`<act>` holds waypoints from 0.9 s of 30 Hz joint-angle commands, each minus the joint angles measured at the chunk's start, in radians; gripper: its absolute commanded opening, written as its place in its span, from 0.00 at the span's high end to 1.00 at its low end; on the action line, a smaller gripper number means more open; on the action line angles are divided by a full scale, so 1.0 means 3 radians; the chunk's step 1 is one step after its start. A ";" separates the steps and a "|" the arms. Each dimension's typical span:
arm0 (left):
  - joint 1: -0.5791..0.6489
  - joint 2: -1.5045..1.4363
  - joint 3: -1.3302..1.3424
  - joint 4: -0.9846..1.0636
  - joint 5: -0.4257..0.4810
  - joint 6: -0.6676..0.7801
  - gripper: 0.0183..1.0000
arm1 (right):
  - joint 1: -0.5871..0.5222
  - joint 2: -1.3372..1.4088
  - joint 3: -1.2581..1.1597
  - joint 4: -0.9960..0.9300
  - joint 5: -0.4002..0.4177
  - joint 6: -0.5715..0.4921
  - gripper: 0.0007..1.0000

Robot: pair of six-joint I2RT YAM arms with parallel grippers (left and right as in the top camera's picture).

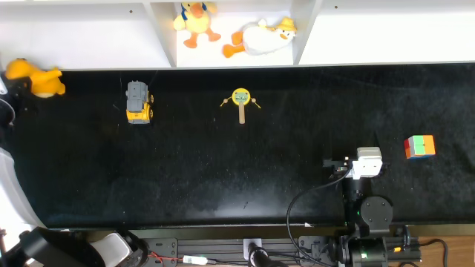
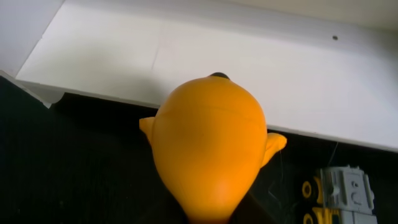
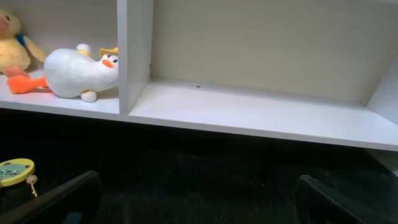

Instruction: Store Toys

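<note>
The orange toy point(image 2: 208, 149) looms close in my left wrist view. Its underside is cut off, and I cannot tell how it is held. Beside it, near the back edge of the counter point(image 2: 74, 162), the yellow truck point(image 2: 345, 190) is cut off partway. My right tool point(image 3: 199, 208) shows just two dark, wide-apart fingertips point(image 3: 68, 196). On the shelf point(image 3: 249, 109), the yellow duck point(image 3: 11, 40) is half cut off. So is the rattle point(image 3: 15, 171) on the counter, its face too small to make out.
</note>
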 commanded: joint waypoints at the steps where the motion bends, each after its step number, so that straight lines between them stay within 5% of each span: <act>1: -0.0065 0.0028 0.0076 0.0108 -0.0023 -0.0259 0.91 | 0.0024 -0.0024 -0.0045 0.0013 -0.0001 0.0000 0.00; 27: -0.0509 0.0694 0.0448 0.0684 -0.0328 -0.0346 0.90 | 0.0024 -0.0024 -0.0045 0.0013 -0.0001 0.0001 0.00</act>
